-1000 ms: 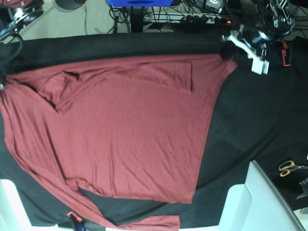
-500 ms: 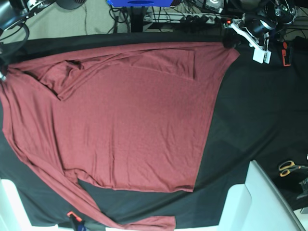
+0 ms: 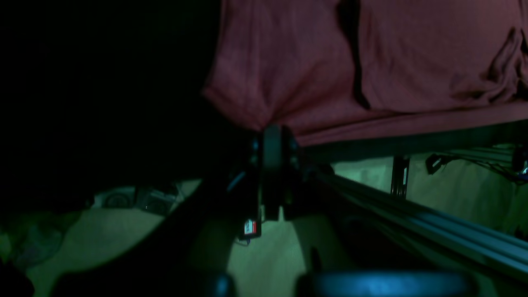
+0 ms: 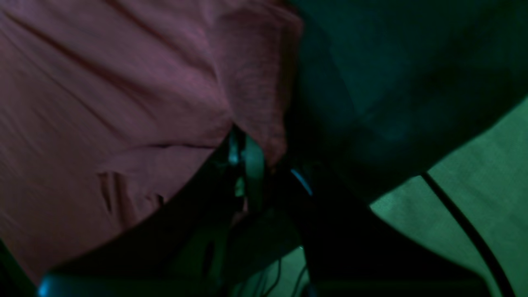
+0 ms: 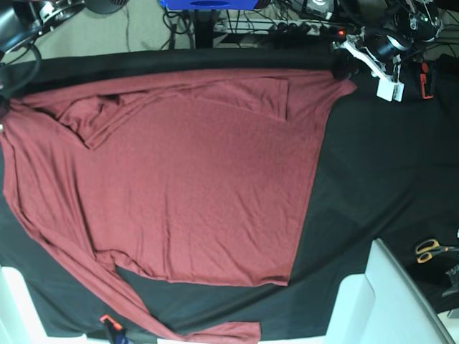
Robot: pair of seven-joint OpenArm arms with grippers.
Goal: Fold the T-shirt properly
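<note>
Right now both pincers are pinching the T-shirt (image 5: 186, 179): the left pincer (image 3: 273, 138) clamping one far corner, the right pincer (image 4: 247, 159) the other. Between them cloth is spreading toward the near tabletop edge; keeping even tension should prevent wrinkles.

Brick-red long-sleeved T-shirt (image 5: 186, 179), spread nearly flat, wrinkled toward 10 o'clock, one sleeve trailing toward 6 o'clock.

The shirt (image 5: 186, 186) is soft, matt red knit cloth, faintly heathered. It lies on a black cloth (image 5: 373, 179), also matt. The scissors (image 5: 430, 250) have glossy yellow plastic handles.
</note>
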